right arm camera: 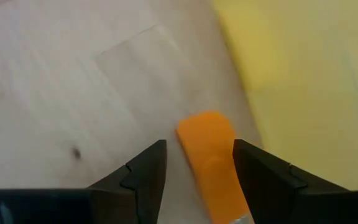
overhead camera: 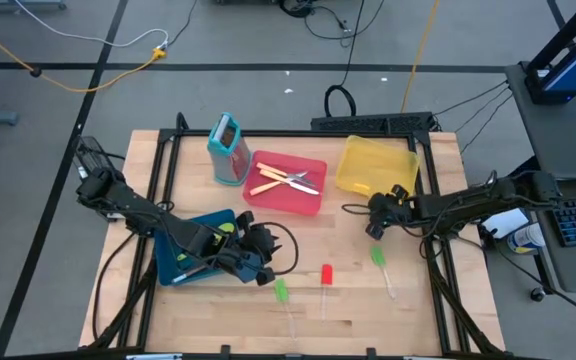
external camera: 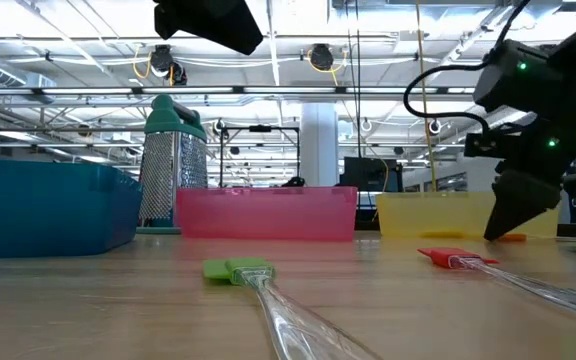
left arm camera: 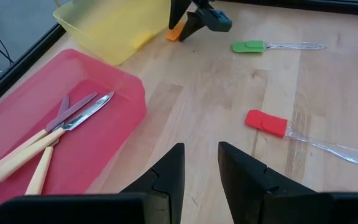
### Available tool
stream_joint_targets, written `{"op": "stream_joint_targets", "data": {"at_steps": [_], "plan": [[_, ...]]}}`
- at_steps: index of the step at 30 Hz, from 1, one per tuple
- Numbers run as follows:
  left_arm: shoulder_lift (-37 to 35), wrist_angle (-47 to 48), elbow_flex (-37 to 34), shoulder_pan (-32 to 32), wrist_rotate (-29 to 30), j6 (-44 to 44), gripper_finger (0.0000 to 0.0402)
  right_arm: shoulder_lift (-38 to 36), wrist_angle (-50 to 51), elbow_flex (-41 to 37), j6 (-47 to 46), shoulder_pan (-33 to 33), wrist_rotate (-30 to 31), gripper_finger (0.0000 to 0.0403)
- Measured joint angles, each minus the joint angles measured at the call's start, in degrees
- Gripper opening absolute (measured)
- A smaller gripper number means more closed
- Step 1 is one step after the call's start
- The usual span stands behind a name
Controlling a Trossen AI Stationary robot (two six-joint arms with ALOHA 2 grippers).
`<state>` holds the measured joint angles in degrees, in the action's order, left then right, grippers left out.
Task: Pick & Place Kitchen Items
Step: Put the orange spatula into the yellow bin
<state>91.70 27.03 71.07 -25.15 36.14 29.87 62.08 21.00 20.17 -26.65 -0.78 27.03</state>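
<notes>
Orange spatula lies between my right gripper's parted fingers, beside the yellow tray; left gripper waits, fingers narrowly apart.

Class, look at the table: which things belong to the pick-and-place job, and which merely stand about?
Job:
- orange spatula, between the open fingers of the right gripper
- red spatula
- two green spatulas
- knives
- left gripper, waiting, open
- red tray, yellow tray, blue tray

Standing about:
- grater
</notes>
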Motion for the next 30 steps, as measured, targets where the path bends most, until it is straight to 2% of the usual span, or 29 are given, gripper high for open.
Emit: {"op": "stream_joint_targets", "data": {"at_steps": [11, 17, 21, 30], "plan": [[0.0, -0.1, 0.0, 0.0, 0.1, -0.2, 0.0102, 0.1, -0.4, -1.0, -0.3, -5.6, -0.4, 0.0183], [0.0, -0.1, 0.0, 0.0, 0.1, -0.9, 0.0102, 0.1, 0.5, -0.9, 0.8, -6.5, -6.5, 0.0174], [0.0, -0.1, 0.0, 0.0, 0.1, -1.1, 0.0102, 0.1, 1.3, -0.9, 1.8, -6.4, -7.7, 0.0137], [0.0, -0.1, 0.0, 0.0, 0.1, -1.1, 0.0102, 0.2, 1.3, -1.0, 2.1, -6.4, -10.7, 0.0027]]}}
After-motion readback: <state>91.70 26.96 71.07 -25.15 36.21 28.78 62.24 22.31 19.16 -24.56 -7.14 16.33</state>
